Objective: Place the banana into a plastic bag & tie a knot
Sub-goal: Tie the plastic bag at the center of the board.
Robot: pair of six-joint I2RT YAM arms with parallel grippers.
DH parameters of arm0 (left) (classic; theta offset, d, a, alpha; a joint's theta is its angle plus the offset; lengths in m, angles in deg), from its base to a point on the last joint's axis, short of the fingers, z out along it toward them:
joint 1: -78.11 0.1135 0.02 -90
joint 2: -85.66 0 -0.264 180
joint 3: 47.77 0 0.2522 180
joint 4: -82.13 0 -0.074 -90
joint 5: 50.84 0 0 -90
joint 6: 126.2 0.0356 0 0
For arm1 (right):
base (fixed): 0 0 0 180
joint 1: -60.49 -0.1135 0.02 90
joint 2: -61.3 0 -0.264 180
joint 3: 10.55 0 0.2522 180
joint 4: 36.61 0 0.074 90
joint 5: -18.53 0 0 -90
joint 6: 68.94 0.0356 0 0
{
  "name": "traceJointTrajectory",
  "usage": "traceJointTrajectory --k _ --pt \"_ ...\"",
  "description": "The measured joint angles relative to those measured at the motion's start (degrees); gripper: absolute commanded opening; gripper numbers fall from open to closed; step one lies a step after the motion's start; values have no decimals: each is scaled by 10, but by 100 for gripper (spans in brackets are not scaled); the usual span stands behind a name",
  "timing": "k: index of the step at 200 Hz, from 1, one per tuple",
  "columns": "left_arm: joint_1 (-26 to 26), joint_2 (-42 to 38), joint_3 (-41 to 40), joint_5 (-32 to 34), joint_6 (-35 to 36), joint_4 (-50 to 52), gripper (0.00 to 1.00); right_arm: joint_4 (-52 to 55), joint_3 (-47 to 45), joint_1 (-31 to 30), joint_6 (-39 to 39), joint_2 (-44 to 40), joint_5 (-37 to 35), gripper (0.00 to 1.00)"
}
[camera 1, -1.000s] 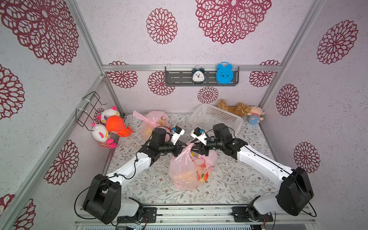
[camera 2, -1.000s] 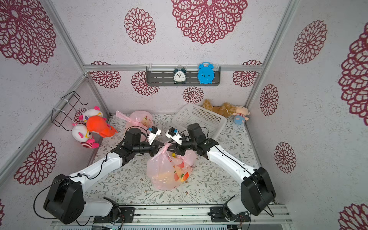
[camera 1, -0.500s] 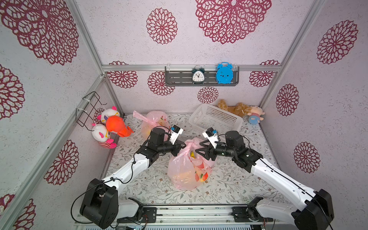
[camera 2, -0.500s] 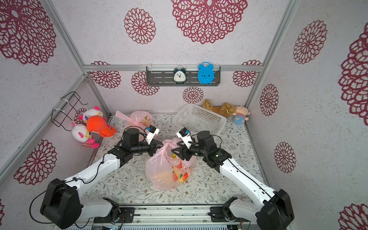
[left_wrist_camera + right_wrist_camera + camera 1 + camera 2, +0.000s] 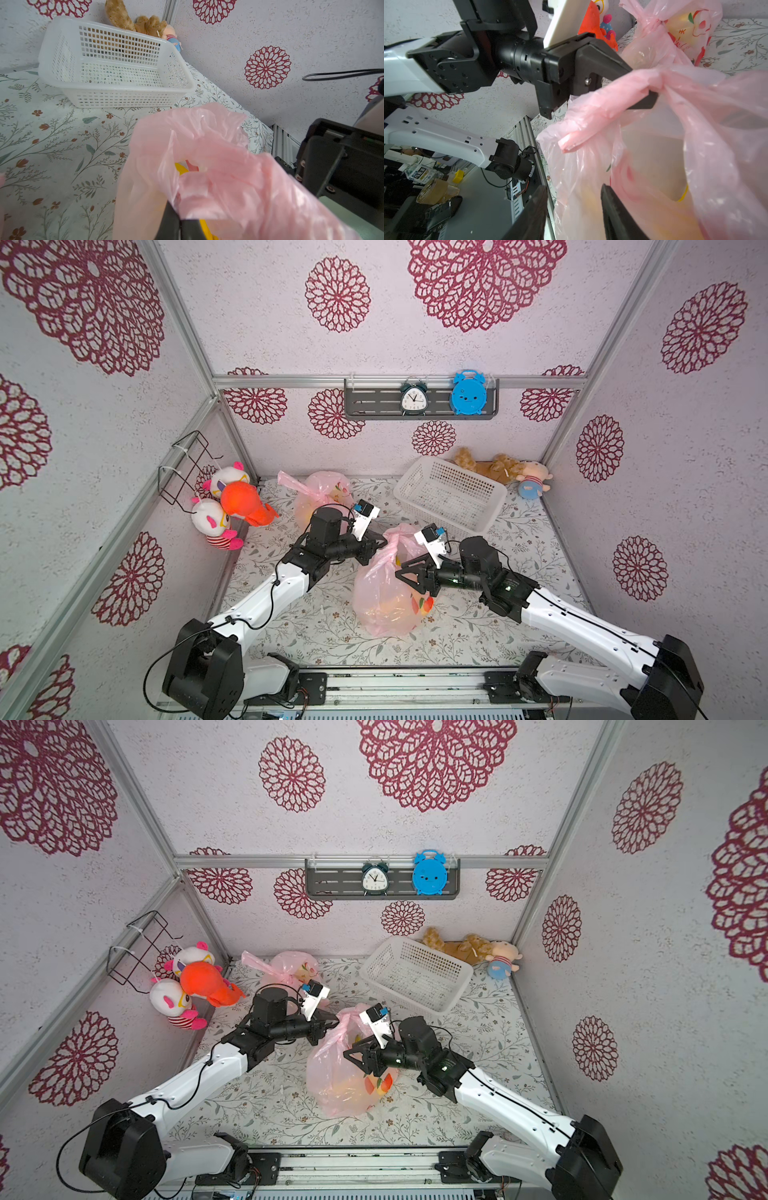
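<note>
A pink plastic bag (image 5: pixel 380 601) (image 5: pixel 332 1085) stands mid-table, its top gathered into a twisted neck. The banana shows as a yellow strip (image 5: pixel 180 168) through the bag's mouth. My left gripper (image 5: pixel 384 546) (image 5: pixel 336 1022) (image 5: pixel 179 225) is shut on the bag's handle, which wraps its fingertips (image 5: pixel 642 104). My right gripper (image 5: pixel 409 580) (image 5: pixel 354 1061) (image 5: pixel 574 187) is open, level with the bag's neck on its right side. The bag's wall (image 5: pixel 654 149) lies just ahead of the spread jaws and is not pinched.
A white mesh basket (image 5: pixel 449 497) (image 5: pixel 116 68) sits at the back right, with plush toys (image 5: pixel 500 470) behind it. A second, tied pink bag (image 5: pixel 322 493) lies behind the left arm. More plush toys (image 5: pixel 232 502) hang at the left wall.
My right gripper has left the bag's neck, pulled back to the right, then come toward me beside the bag's neck. The left gripper keeps its hold.
</note>
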Motion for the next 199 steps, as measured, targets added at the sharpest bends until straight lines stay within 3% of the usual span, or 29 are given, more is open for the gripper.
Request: traceJointTrajectory --k 120,153,199 --pt "0 -14 -6 8 -1 0 0 1 60 -27 12 52 -39 43" --pt "0 -14 -10 8 -1 0 0 9 69 -27 9 58 -54 32" --pt "0 -16 -11 8 -1 -1 0 19 72 -27 7 59 -65 27"
